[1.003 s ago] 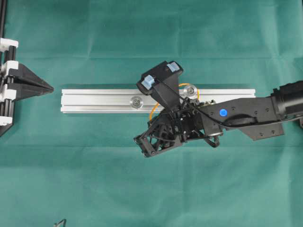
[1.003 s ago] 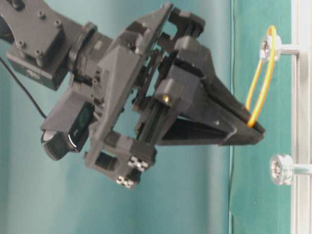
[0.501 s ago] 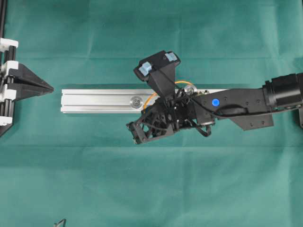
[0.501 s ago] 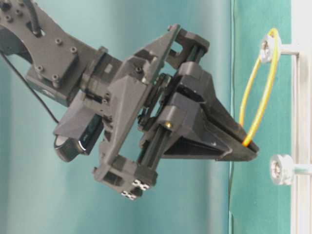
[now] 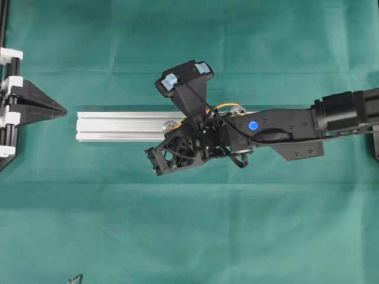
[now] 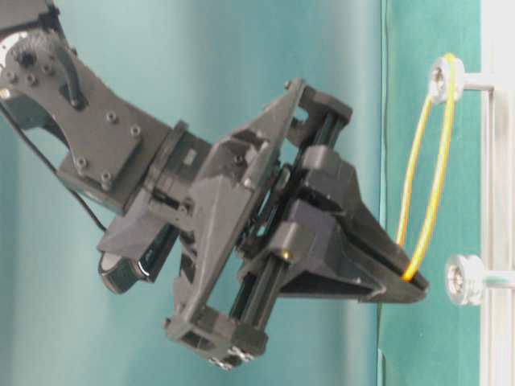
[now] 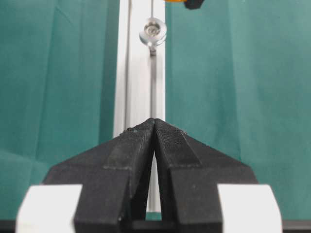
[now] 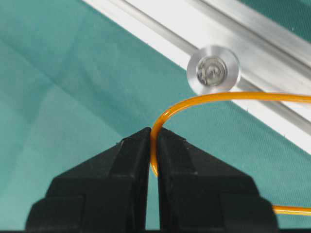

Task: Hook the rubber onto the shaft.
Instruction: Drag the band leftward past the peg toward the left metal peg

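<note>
The rubber (image 6: 426, 185) is a thin orange loop. One end is hooked round the upper shaft (image 6: 441, 76) on the silver rail (image 5: 118, 125). My right gripper (image 6: 412, 281) is shut on the other end, stretching the rubber (image 8: 233, 97) taut. Its tips (image 8: 152, 133) sit just short of the second shaft (image 6: 463, 279), which stands bare, its round head (image 8: 214, 70) right beyond the pinch. In the overhead view the right arm (image 5: 284, 124) covers the rail's middle. My left gripper (image 7: 155, 121) is shut on nothing, off the rail's left end (image 5: 64, 109).
Green cloth (image 5: 189, 236) covers the table. A black frame (image 5: 5, 35) runs along the left edge, and a small black part (image 5: 75, 278) pokes in at the bottom edge.
My right gripper has moved left along the rail, pulling the rubber longer toward the second shaft. The left gripper has stayed still.
</note>
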Tool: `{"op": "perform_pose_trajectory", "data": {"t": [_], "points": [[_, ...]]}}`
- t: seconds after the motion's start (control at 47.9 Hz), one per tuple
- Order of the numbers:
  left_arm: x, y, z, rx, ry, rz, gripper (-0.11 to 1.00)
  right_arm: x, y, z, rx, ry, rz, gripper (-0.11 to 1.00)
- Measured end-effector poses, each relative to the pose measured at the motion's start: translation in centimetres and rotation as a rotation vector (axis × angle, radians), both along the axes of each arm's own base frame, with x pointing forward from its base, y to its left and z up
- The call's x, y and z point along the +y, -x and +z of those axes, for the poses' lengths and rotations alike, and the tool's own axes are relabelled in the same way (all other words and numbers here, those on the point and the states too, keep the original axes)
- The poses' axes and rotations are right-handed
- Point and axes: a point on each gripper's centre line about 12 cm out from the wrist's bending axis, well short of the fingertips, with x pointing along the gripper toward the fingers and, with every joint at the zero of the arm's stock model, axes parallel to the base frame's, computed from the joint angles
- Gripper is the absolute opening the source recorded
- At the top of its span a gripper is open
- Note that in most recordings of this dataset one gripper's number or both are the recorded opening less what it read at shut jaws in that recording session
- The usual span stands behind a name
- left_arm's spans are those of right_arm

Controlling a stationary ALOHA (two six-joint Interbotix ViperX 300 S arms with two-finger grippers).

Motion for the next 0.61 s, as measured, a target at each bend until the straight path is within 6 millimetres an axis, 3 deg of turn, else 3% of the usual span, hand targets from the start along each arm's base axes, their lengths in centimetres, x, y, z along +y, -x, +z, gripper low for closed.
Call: {"op": "perform_pose_trajectory", "data": {"t": [0.606], "points": [[0.0, 0.0, -0.1, 0.003, 0.0, 0.0, 0.0, -1.2, -1.1, -1.1, -0.002, 0.01, -0.017, 0.06]]}}
